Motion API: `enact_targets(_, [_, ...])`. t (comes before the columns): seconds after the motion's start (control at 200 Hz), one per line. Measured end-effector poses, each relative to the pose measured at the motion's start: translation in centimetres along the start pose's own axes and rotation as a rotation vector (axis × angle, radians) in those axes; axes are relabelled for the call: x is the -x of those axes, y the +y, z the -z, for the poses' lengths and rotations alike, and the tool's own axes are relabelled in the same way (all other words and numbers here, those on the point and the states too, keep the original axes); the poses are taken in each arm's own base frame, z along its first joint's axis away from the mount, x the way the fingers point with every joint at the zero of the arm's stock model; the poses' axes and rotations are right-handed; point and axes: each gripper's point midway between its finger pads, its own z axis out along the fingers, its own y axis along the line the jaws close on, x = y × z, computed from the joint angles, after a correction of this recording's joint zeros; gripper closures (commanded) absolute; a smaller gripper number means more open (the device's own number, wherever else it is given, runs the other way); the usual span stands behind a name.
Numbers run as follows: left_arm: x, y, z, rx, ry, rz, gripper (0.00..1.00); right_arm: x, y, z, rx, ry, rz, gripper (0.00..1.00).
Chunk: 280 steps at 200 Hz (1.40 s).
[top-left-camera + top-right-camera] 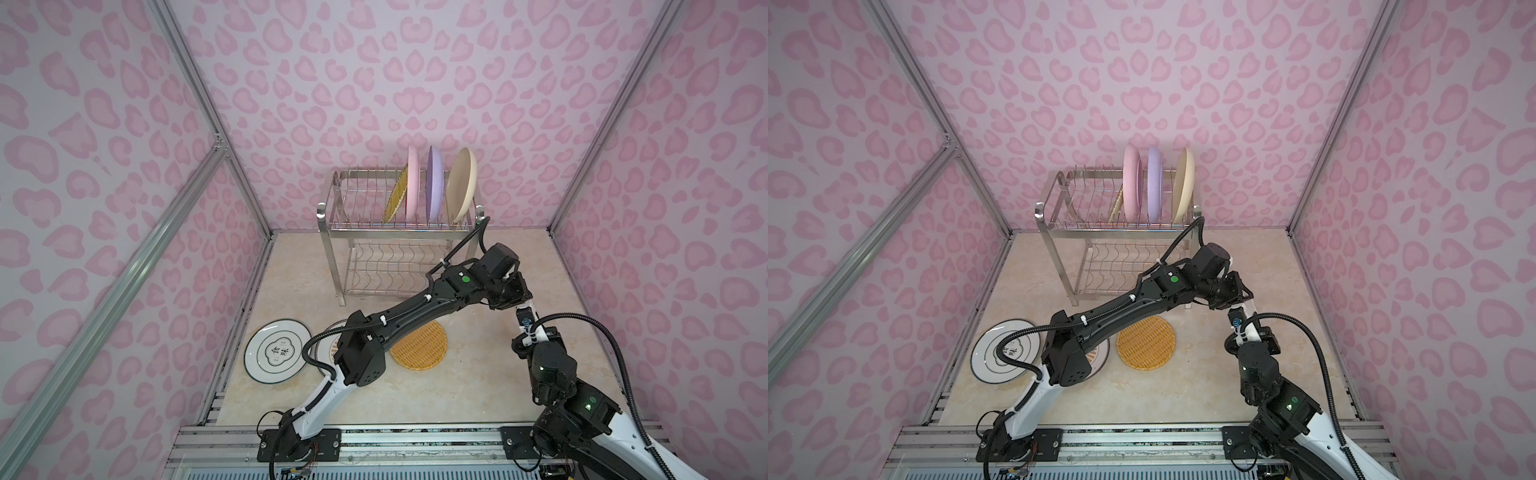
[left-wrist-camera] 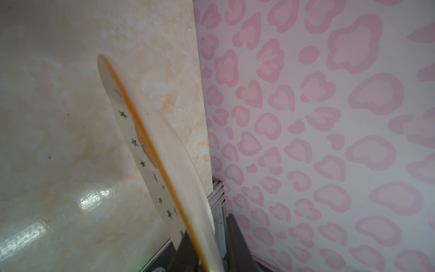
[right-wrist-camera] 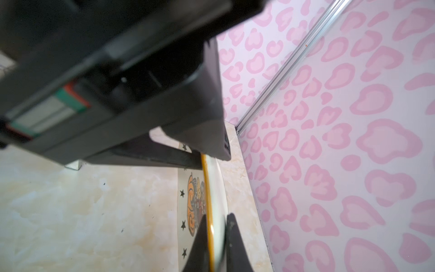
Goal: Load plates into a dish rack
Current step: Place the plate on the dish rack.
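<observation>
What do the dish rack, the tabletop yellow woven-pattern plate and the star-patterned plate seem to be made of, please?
The dish rack: polished steel wire, mirror glints. The yellow woven-pattern plate: probably plastic, matte lattice relief. The star-patterned plate: perhaps glazed ceramic or melamine, smooth, printed stars.

3 walls (image 1: pixel 415 62) close around me, lilac paper with pink leopard blotches, joined by silver aluminium posts (image 1: pixel 199 83). Below me lies a glossy cream marble-pattern floor (image 1: pixel 299 291) catching soft glare, edged in front by a slotted aluminium rail (image 1: pixel 415 436).
</observation>
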Motion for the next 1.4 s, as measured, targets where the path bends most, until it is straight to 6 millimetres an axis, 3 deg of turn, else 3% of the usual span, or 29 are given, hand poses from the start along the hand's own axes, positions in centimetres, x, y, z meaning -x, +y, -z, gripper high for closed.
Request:
enact_targets(0.035, [0.0, 0.0, 0.0, -0.001, 0.000, 0.016, 0.96, -0.1, 0.0, 0.0, -0.001, 0.002, 0.019, 1.00])
enact_targets(0.115, [-0.1, -0.4, 0.0, -0.018, 0.012, 0.086, 0.96, -0.1, -0.2, 0.1, -0.009, 0.001, 0.022, 1.00])
enact_targets(0.36, [-0.3, -0.4, -0.1, -0.021, 0.026, 0.080, 0.96, -0.1, -0.3, 0.4, -0.002, -0.015, 0.018, 1.00])
enact_targets(0.435, [-0.3, -0.4, -0.1, -0.019, 0.027, 0.076, 0.96, -0.2, -0.2, 0.4, 0.005, -0.013, 0.018, 0.72])
enact_targets(0.53, [-0.3, -0.6, -0.1, -0.031, 0.028, 0.016, 0.96, 1.0, 0.0, 0.6, 0.042, -0.059, -0.087, 0.48])
enact_targets(0.626, [-0.2, 0.0, -0.1, -0.006, 0.019, -0.004, 0.96, 3.1, -1.4, 1.3, 0.036, -0.130, -0.239, 0.36])
enact_targets(0.776, [0.0, 0.4, -0.1, 0.009, 0.007, -0.035, 0.96, 4.1, -1.9, 2.0, 0.073, -0.158, -0.323, 0.23])
enact_targets(0.791, [0.1, 0.4, -0.1, 0.010, 0.005, -0.038, 0.96, 4.1, -2.1, 2.1, 0.074, -0.160, -0.332, 0.19])
enact_targets(0.806, [0.1, 0.4, -0.1, 0.010, 0.004, -0.042, 0.96, 4.2, -2.2, 2.1, 0.075, -0.162, -0.342, 0.06])
enact_targets(0.821, [0.1, 0.4, -0.1, 0.011, 0.003, -0.045, 0.96, 4.3, -2.3, 2.2, 0.076, -0.164, -0.353, 0.02])
enact_targets(0.991, [-0.3, 1.2, -0.5, 0.033, 0.011, -0.055, 0.96, 4.8, -3.6, 3.0, 0.079, -0.164, -0.432, 0.01])
enact_targets(1.131, [-1.4, 3.2, -1.5, 0.084, 0.026, -0.092, 0.96, 5.2, -5.0, 2.8, 0.026, -0.108, -0.513, 0.01])
enact_targets(1.231, [-2.3, 3.1, -1.9, 0.069, 0.028, -0.140, 0.96, 6.0, -6.0, 2.6, -0.007, -0.065, -0.568, 0.01])
enact_targets(1.401, [-3.9, 3.2, -0.3, 0.090, 0.013, -0.221, 0.96, 6.0, -7.1, 1.6, -0.038, -0.011, -0.640, 0.01])
